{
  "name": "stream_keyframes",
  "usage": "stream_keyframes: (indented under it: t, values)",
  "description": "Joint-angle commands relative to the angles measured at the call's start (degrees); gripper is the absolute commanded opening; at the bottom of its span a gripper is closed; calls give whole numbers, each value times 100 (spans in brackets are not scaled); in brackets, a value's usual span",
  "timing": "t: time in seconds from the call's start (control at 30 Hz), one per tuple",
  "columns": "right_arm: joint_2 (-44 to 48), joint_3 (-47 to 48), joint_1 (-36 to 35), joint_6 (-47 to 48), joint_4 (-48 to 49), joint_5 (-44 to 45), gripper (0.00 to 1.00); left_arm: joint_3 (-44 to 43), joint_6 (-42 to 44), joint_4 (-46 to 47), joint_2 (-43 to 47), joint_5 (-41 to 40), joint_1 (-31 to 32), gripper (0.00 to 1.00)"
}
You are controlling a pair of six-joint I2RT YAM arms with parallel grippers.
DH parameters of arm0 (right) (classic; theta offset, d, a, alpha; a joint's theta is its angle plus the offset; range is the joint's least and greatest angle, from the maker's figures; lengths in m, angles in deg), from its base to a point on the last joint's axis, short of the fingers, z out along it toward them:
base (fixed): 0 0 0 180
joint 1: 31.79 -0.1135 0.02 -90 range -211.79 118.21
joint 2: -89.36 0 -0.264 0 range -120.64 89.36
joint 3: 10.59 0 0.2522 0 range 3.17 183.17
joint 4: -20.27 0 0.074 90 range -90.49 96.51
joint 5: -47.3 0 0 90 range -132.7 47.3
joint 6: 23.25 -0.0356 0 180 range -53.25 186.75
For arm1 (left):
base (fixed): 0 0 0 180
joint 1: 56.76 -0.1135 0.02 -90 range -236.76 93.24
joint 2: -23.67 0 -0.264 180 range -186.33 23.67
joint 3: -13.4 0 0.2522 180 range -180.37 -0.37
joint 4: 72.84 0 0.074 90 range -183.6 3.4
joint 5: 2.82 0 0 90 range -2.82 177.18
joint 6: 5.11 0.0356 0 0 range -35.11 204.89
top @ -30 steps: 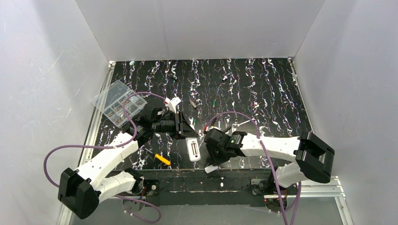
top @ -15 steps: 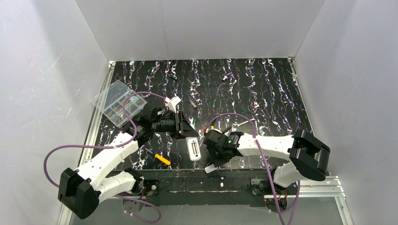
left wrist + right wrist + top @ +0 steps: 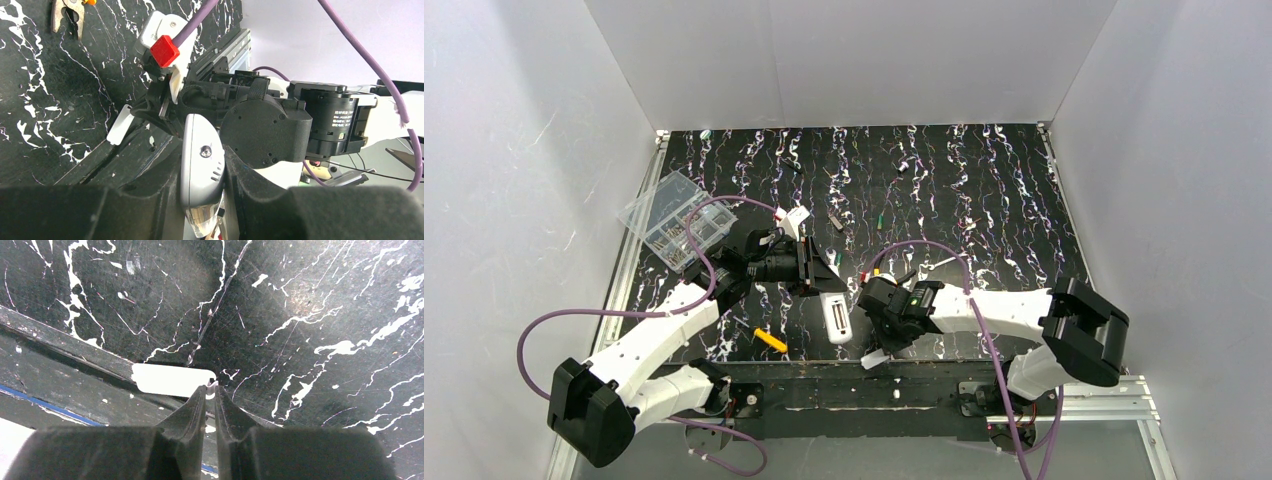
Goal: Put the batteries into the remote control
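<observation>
The white remote control (image 3: pixel 835 318) lies lengthwise near the table's front middle, and my left gripper (image 3: pixel 817 283) is shut on its far end. In the left wrist view the remote control (image 3: pixel 200 160) is clamped on edge between the black pads of the left gripper (image 3: pixel 202 200). My right gripper (image 3: pixel 879 348) points down at the front edge. There its fingertips are pinched on the corner tab of a small loose white cover piece (image 3: pixel 170 379). One slim green battery (image 3: pixel 879 218) lies far back on the mat, away from both grippers.
A yellow-handled tool (image 3: pixel 771 341) lies left of the remote. A clear plastic box (image 3: pixel 669 215) sits at the mat's left edge. A small grey metal bit (image 3: pixel 834 222) rests behind the left gripper. The black front rail (image 3: pixel 60 335) runs just under the cover piece.
The right gripper's jaws have closed in on the white cover piece, and the right arm has shifted slightly left. The left arm and the remote have not moved.
</observation>
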Motion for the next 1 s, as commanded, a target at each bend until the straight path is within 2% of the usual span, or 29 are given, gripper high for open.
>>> stream_keyframes:
  t: [0.0, 0.4, 0.53, 0.6, 0.7, 0.97]
  values:
    - [223, 74, -30, -146, -97, 146, 18, 79, 2, 9, 64, 191, -33, 0]
    - [484, 172, 23, -165, -78, 271, 16, 82, 13, -18, 99, 177, -30, 0]
    - [376, 155, 32, -127, -62, 39, 35, 84, 13, -24, 91, 178, -29, 0]
    - [297, 119, 30, -115, -12, -113, 39, 90, 5, -19, 77, 186, -30, 0]
    - [173, 83, 31, -115, 24, -193, 38, 90, -13, 33, 60, 187, -30, 0]
    - [-85, 167, 32, -73, 56, -248, 25, 62, 3, 0, 58, 196, -30, 0]
